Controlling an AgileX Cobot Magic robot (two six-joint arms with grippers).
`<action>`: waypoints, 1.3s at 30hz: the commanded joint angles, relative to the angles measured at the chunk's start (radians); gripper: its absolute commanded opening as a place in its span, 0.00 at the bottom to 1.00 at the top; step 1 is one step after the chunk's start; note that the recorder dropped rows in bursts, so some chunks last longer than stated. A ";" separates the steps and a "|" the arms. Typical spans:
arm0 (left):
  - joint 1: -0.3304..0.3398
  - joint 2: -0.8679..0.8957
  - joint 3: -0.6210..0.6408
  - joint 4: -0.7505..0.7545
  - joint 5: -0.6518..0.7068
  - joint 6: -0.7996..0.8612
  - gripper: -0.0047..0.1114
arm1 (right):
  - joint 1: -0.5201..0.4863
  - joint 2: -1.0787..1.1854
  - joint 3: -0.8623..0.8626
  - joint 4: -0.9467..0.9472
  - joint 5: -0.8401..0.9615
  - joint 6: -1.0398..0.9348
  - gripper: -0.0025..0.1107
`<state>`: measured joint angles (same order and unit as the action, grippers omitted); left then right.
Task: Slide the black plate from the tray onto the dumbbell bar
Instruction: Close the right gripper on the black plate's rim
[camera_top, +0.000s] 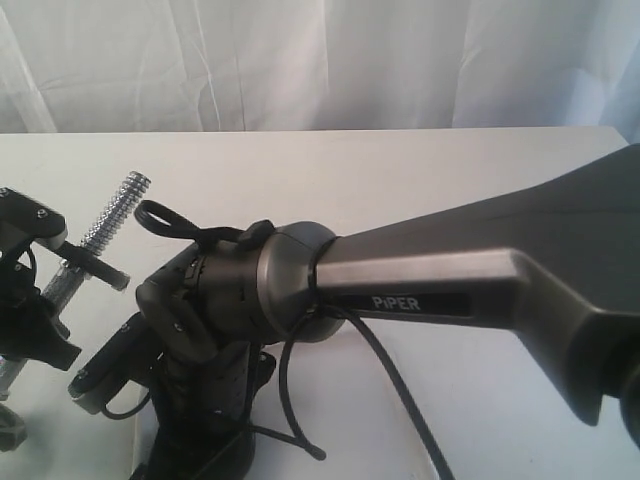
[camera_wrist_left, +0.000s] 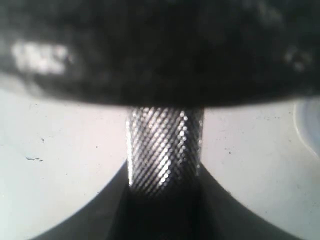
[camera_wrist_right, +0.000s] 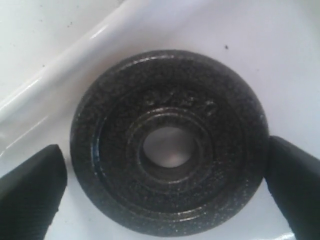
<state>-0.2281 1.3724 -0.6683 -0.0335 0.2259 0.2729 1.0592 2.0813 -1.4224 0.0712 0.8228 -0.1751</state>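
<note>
Right gripper (camera_wrist_right: 162, 180): released, jaws spread. Its 2 fingers (camera_wrist_right: 30, 192) flank the plate (camera_wrist_right: 165, 100), each just beside the rim; contact cannot be confirmed. Nothing grasped.

Plate: lying flat in the tray (camera_wrist_right: 75, 65), hole upward, close to 1 tray rim. Hidden in the exterior view under the right arm (camera_top: 450, 270), which reaches down toward the near-left corner of the counter (camera_top: 400, 170).

Left gripper (camera_top: 45, 290): clenched on the bar (camera_top: 112, 215) by the counter's left edge. Bar tilted, with its threaded end raised toward the far edge and bare in the exterior view. The left wrist view shows the knurled shaft with a dark blurred mass across it, not identifiable.

Progress, by judgement: early.
- Done: bar held ready; plate straddled.
- Outstanding: close on the plate, lift it clear of the tray, turn its hole to the bar end, slide it on.
</note>
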 joint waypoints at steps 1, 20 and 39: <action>-0.001 -0.047 -0.027 -0.018 -0.117 -0.015 0.04 | 0.007 0.005 0.001 -0.006 -0.010 0.026 0.95; -0.001 -0.047 -0.027 -0.024 -0.117 -0.015 0.04 | 0.007 0.005 0.001 -0.095 -0.023 0.130 0.95; -0.001 -0.047 -0.027 -0.028 -0.117 -0.015 0.04 | 0.007 0.005 0.001 -0.095 0.018 0.137 0.47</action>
<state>-0.2281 1.3724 -0.6683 -0.0353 0.2218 0.2671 1.0664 2.0834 -1.4224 0.0000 0.8107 -0.0461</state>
